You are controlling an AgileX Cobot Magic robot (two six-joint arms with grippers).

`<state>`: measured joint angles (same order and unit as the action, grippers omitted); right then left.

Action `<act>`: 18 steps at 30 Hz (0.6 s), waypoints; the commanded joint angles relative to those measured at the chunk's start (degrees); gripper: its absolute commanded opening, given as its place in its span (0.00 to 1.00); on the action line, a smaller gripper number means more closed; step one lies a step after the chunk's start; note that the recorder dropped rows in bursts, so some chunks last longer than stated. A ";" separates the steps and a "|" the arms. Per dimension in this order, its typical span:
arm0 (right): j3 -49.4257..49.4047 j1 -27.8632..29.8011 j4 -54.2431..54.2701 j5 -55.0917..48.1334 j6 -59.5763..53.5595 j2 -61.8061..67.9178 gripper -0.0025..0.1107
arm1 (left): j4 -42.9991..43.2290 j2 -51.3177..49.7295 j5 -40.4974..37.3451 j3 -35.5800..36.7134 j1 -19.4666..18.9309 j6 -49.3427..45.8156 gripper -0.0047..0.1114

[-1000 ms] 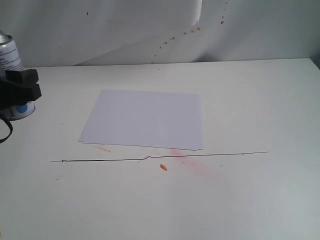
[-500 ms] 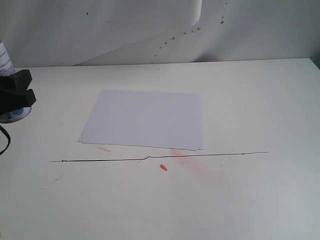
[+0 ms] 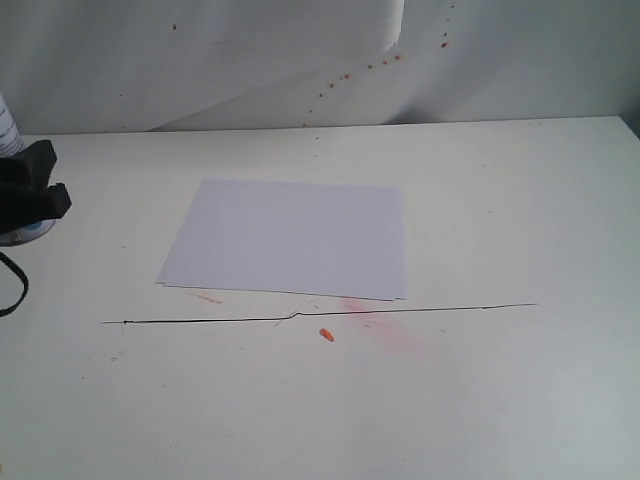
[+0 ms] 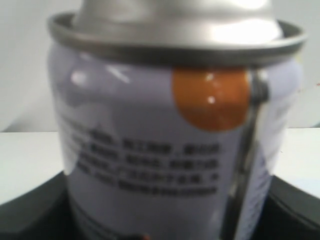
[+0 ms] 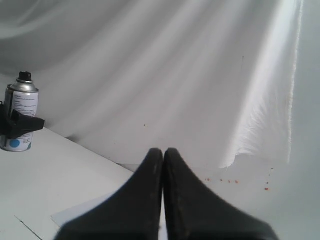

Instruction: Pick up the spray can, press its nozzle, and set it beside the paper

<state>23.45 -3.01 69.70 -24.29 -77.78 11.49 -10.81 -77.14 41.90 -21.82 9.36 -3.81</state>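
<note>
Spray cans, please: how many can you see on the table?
1: the can is at the table's left edge, in the left gripper, left of the paper. None looks hidden.

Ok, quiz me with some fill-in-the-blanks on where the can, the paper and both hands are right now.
The hand closed around the spray can is the robot's ___ one.
The can's nozzle is ___ in colour.
The right hand is shut and holds ___.
The paper lies ___ on the table.
Missing words: left; black; nothing; flat.
</note>
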 commanded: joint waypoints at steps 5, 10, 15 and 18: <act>-0.28 0.15 -0.51 -0.34 0.21 -0.25 0.02 | 2.46 -18.40 22.27 -0.26 -0.13 3.81 0.04; -0.28 0.15 -0.51 -0.34 0.21 -0.25 0.02 | 4.35 -26.06 24.53 -4.28 -1.54 5.34 0.04; -0.28 0.15 -0.51 -0.22 0.21 -0.19 0.02 | 6.92 -30.32 25.09 -5.99 -4.44 8.23 0.04; -0.28 0.15 -0.51 -0.22 0.21 -0.19 0.02 | 7.10 -33.52 26.94 -6.79 -5.67 10.03 0.04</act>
<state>23.45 -3.01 69.70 -24.29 -77.78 11.49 -4.33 -108.43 64.22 -27.48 4.77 3.85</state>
